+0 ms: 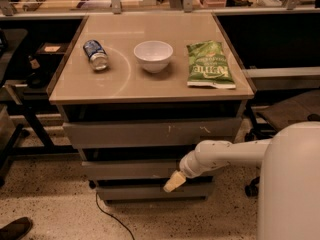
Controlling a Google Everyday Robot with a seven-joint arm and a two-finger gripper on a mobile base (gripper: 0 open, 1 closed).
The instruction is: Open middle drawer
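Observation:
The drawer unit stands under a tan tabletop (150,84). The top drawer front (150,133) is tall and grey with white scratch marks. Below it is the middle drawer (130,169), a flat grey handleless front, shut or nearly shut. The narrow bottom drawer front (145,192) sits under that. My gripper (172,183) reaches in from the right on a white arm, its cream tip at the lower edge of the middle drawer front, right of centre.
On the tabletop lie a blue can (95,54) on its side, a white bowl (153,55) and a green chip bag (209,64). A black cable (107,218) runs on the speckled floor. A shoe (15,228) is at the bottom left. Chairs and desks stand around.

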